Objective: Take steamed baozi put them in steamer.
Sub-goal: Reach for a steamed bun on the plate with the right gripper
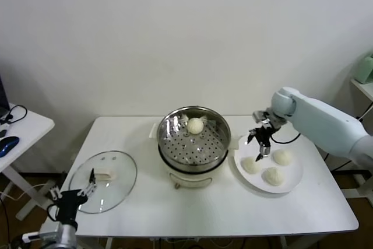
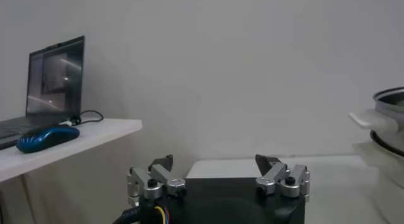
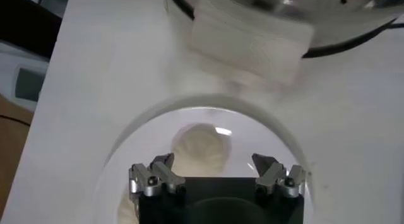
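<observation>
The steel steamer (image 1: 192, 144) stands mid-table on its white base, with one cream-white baozi (image 1: 195, 125) on the perforated tray at the back. Three more baozi (image 1: 251, 165) (image 1: 282, 157) (image 1: 273, 175) lie on a white plate (image 1: 293, 183) to its right. My right gripper (image 1: 260, 141) is open and empty, hovering just above the plate's near-steamer side, over the left baozi. In the right wrist view that baozi (image 3: 199, 149) lies between the open fingers (image 3: 214, 165), with the steamer's handle (image 3: 249, 37) beyond. My left gripper (image 1: 87, 182) is open, held well above the table at the table's front left.
A flat glass lid (image 1: 105, 180) lies on the left of the white table (image 1: 198, 214). A side table with a laptop and blue mouse (image 2: 47, 138) stands further left. The wall is close behind the table.
</observation>
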`<state>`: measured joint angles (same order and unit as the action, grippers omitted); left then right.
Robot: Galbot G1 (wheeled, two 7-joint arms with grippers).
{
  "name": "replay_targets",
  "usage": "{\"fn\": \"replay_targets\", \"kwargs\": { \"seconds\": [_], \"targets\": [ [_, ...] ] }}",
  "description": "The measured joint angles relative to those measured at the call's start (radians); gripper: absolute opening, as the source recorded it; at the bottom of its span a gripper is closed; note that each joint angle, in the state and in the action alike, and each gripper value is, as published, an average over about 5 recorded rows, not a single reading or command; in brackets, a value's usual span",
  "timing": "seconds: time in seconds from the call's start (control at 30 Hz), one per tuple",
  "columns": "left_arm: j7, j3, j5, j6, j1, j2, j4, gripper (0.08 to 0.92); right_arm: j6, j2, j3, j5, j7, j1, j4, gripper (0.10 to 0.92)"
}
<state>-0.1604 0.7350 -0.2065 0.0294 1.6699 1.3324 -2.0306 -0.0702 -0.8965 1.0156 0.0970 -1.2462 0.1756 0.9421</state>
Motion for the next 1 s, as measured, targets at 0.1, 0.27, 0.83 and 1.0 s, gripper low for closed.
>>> {"fn": "replay_targets", "kwargs": {
  "seconds": [0.1, 0.27, 0.83, 1.0],
  "targets": [
    [-0.002, 0.001, -0.001, -0.002, -0.001, 0.000, 0.005, 0.823, -0.001, -0.003, -0.003, -0.006, 0.011, -0.020, -0.009, 0.823],
    [-0.003, 0.001, -0.002, -0.001, -0.007, 0.001, 0.008, 0.823, -0.002, -0.011, -0.018, -0.019, 0.029, -0.047, -0.025, 0.823],
    [-0.003, 0.001, -0.003, -0.004, -0.005, 0.003, 0.013, 0.823, -0.002, -0.028, -0.068, -0.064, 0.058, -0.095, -0.062, 0.779],
    [-0.003, 0.001, -0.003, -0.005, -0.003, 0.005, 0.013, 0.823, -0.002, -0.028, -0.076, -0.069, 0.059, -0.099, -0.066, 0.723]
  ]
}}
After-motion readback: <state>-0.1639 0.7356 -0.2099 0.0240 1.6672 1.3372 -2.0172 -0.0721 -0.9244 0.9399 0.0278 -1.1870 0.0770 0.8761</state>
